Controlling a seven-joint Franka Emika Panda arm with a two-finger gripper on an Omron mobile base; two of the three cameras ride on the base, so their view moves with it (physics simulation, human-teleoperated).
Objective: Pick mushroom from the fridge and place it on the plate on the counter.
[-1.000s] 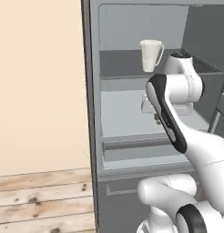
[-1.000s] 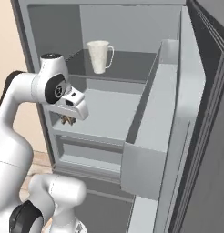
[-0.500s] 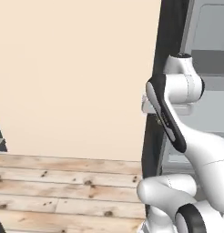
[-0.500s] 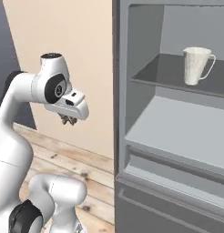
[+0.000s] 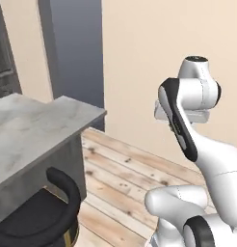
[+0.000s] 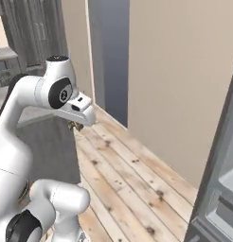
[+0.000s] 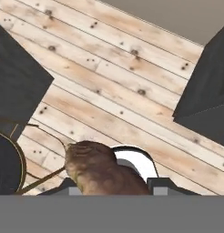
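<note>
- The gripper (image 7: 111,189) is clamping the mushroom (image 7: 102,170) between jaws held well apart by its width, so the small brown lump is riding securely above the wooden floor (image 7: 132,91).
- The arm is carrying the load tucked high and close to the base, probably for clearance in transit.
- The counter (image 5: 38,128) is lying to the left, beside a black stool (image 5: 43,222); a fridge (image 6: 218,189) edge is showing at the right.

We are seeing the mushroom (image 7: 102,170) cut off below, with the gripper (image 7: 111,187) fingertips showing on both sides; the fridge (image 6: 218,189) is running off-frame.
</note>
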